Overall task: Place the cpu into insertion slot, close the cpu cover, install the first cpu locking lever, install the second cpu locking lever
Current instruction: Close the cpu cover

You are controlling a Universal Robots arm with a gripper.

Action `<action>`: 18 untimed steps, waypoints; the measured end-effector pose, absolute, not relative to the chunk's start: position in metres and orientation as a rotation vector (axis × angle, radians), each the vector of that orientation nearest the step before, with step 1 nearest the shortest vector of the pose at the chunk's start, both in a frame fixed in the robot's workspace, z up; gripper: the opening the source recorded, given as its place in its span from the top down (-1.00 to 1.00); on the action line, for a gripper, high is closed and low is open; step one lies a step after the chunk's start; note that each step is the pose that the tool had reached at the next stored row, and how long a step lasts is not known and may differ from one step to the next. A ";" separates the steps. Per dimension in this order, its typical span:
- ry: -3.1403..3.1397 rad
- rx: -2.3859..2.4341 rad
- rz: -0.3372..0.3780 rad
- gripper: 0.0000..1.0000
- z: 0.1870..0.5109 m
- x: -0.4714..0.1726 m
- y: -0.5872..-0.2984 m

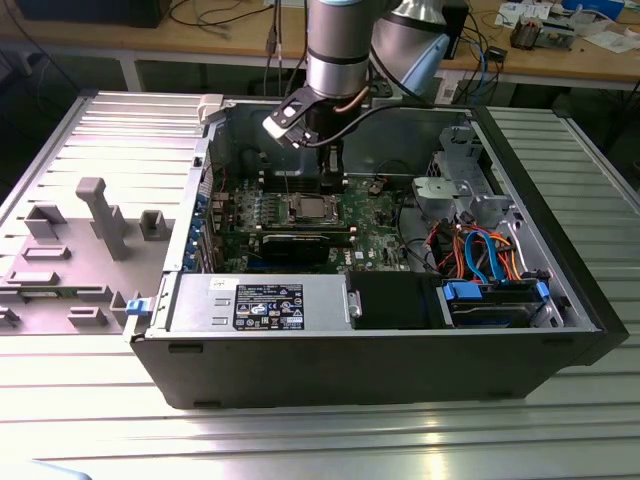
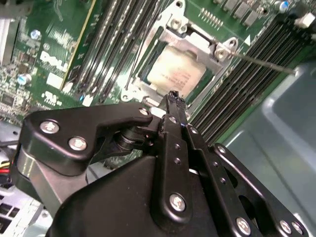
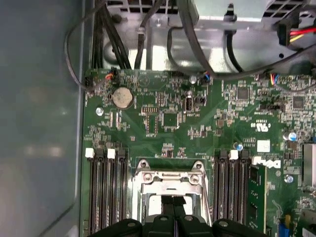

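Black fingers [image 2: 173, 116] are clenched together on nothing, tips hanging just over the cover [image 2: 195, 38]. In the second wrist view the cpu [image 2: 175, 73] lies seated in the cover's window, and a thin lever [image 2: 261, 61] juts out beside it. The first wrist view adds the green board [image 3: 168, 123] and a coin cell [image 3: 122, 97]. The exterior view shows the open case [image 1: 350, 365] on the ribbed worktop [image 1: 300, 440].

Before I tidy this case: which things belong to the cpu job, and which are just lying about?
Job: cpu, cpu cover, locking lever, end effector.
Lying about: memory slots, coin battery, power supply, drive cables.
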State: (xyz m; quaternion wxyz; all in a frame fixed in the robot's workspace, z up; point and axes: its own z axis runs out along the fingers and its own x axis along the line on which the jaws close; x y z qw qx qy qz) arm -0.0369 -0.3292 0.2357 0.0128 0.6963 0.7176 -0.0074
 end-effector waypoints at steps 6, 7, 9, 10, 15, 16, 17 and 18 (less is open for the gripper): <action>2.237 2.170 -0.022 0.79 0.233 -0.041 -0.329; 2.237 2.171 -0.021 0.79 0.233 -0.041 -0.329; 2.237 2.171 -0.021 0.79 0.233 -0.041 -0.329; 2.237 2.171 -0.021 0.79 0.233 -0.041 -0.329; 2.237 2.171 -0.021 0.79 0.233 -0.042 -0.329; 2.237 2.171 -0.021 0.79 0.233 -0.042 -0.329; 2.237 2.171 -0.021 0.79 0.233 -0.042 -0.329; 2.237 2.171 -0.021 0.79 0.232 -0.043 -0.329</action>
